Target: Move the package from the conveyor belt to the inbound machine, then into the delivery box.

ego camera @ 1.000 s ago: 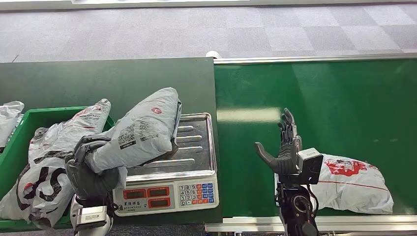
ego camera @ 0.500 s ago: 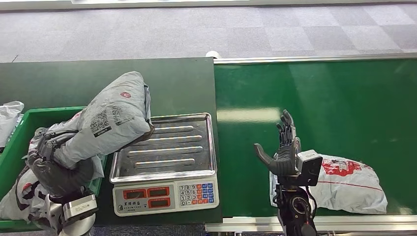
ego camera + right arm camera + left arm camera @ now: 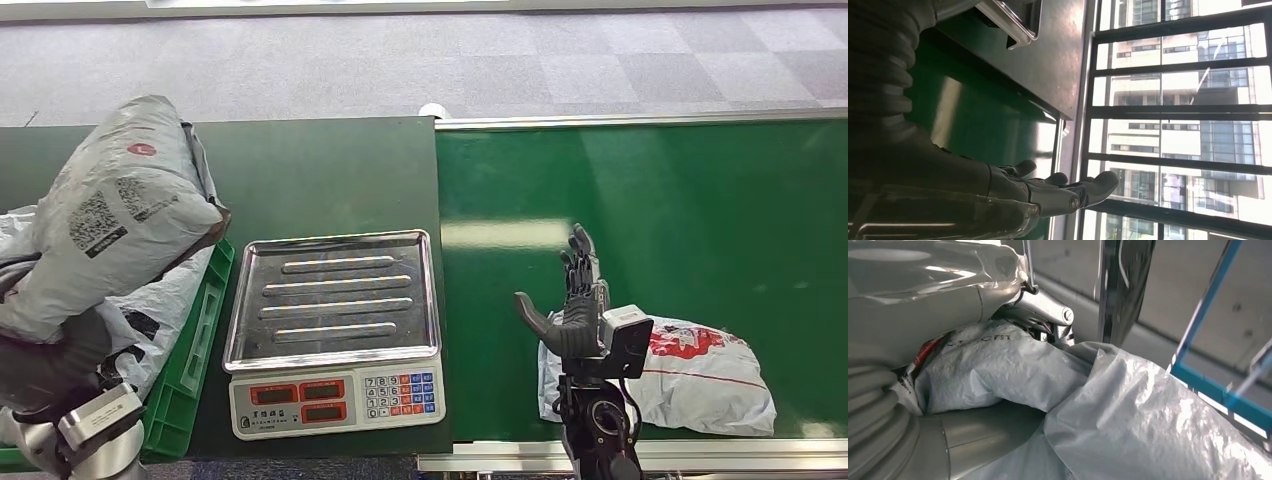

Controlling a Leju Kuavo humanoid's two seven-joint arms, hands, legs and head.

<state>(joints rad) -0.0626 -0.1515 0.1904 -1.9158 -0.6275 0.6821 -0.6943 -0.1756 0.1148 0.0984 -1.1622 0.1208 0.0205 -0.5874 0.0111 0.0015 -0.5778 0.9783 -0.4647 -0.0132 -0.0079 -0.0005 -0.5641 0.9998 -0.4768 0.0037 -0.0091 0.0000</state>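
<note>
The right hand [image 3: 1013, 192] holds nothing, its dark fingers [image 3: 1095, 184] stretched out straight over the green conveyor belt [image 3: 973, 120]. A corner of the steel scale tray [image 3: 1015, 17] shows beyond, with barred windows [image 3: 1173, 115] behind.

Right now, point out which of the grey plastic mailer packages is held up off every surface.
The grey package with the printed label, gripped by the left hand above the green bin. The red-printed package lies on the conveyor belt.
</note>
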